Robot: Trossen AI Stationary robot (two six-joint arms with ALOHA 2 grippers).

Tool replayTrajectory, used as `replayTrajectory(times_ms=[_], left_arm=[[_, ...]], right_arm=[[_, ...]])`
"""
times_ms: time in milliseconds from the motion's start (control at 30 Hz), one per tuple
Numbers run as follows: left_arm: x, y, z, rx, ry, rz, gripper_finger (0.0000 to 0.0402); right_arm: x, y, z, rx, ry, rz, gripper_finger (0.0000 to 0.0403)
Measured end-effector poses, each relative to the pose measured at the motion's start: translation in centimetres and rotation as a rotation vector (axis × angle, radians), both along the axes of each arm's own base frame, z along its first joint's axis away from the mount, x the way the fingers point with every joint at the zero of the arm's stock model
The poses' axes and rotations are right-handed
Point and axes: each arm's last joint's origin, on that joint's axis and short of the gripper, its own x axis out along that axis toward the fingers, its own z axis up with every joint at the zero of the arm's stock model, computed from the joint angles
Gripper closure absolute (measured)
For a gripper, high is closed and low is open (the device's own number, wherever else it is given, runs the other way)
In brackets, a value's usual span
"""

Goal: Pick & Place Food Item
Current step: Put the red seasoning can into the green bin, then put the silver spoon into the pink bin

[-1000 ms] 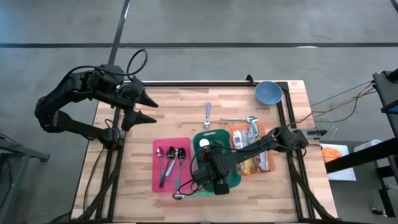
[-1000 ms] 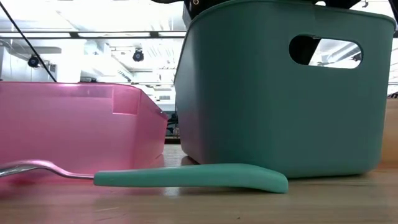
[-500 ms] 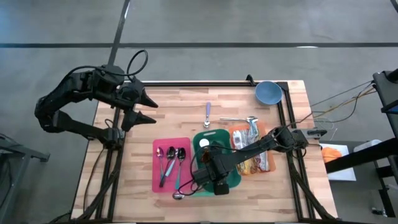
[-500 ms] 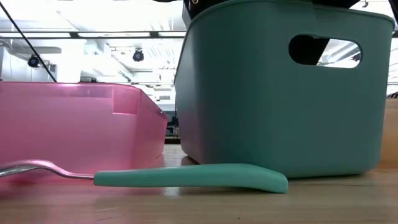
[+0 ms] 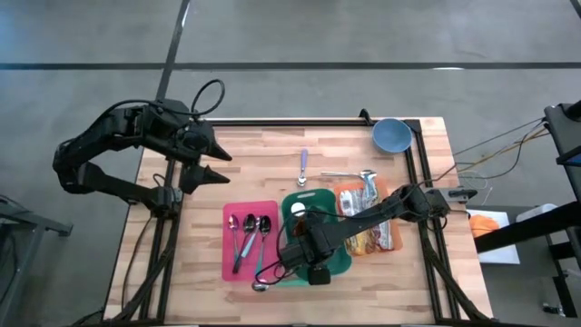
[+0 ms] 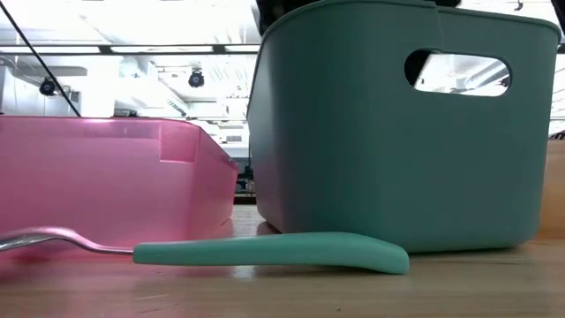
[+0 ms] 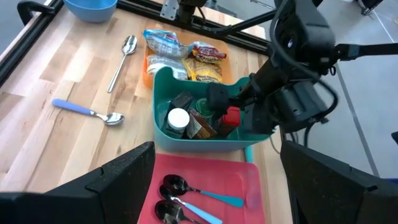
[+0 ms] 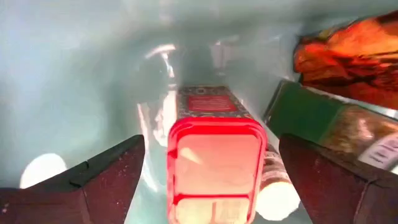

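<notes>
A tin with a red lid (image 8: 214, 165) stands on end inside the teal bin (image 5: 289, 202), lid up; the left wrist view shows the tin (image 7: 231, 116) at the bin's near side. My right gripper (image 8: 211, 142) hangs open above it, pointing down, one finger on either side of the lid with a gap to each. In the high view the right gripper (image 5: 310, 250) is over the bin's near half. My left gripper (image 5: 225, 163) waits open above the table's far left.
The bin (image 6: 397, 168) also holds a white-lidded jar (image 7: 179, 118) and dark packets. A pink tray (image 5: 238, 271) of spoons lies to its left, an orange tray of snack packs (image 5: 368, 222) to its right. A teal-handled spoon (image 6: 265, 252) lies in front. A blue bowl (image 5: 391, 134) sits at the far right.
The dark part of my right gripper that showed through the bin's handle hole in the low view now shows less there: the gripper has come up a little inside the bin. The bin has stayed where it was.
</notes>
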Motion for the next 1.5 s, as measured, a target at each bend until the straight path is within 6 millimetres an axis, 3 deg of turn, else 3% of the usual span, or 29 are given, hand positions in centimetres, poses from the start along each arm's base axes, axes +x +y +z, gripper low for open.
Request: replayTrajectory(times_ms=[333, 567, 833, 1000, 1233, 1500], left_arm=[[0.1, 0.1, 0.1, 0.087, -0.023, -0.013, 0.0054], [1.5, 0.7, -0.3, 0.163, 0.005, 0.090, 0.0054], [4.7, 1.9, -3.5, 0.193, 0.275, 0.262, 0.0054], [6.8, 2.3, -5.0, 0.194, 0.347, 0.261, 0.0054], [10.4, 2.8, -7.6, 0.314, 0.425, 0.122, 0.0054], [14.6, 3.8, -11.7, 0.577, 0.555, -0.146, 0.0054]], right_arm=[[-0.5, 0.0, 4.4, -0.005, 0.015, -0.091, 0.0035], [-0.7, 0.5, 8.8, 0.066, -0.088, -0.293, 0.0035], [-2.0, 0.2, 12.4, 0.110, -0.261, -0.701, 0.0035], [-3.4, 0.4, 14.4, 0.094, -0.387, -0.862, 0.0034], [-5.2, -0.5, 16.7, 0.097, -0.472, -0.989, 0.0034], [-7.7, -1.2, 19.2, 0.070, -0.530, -0.942, 0.0034]])
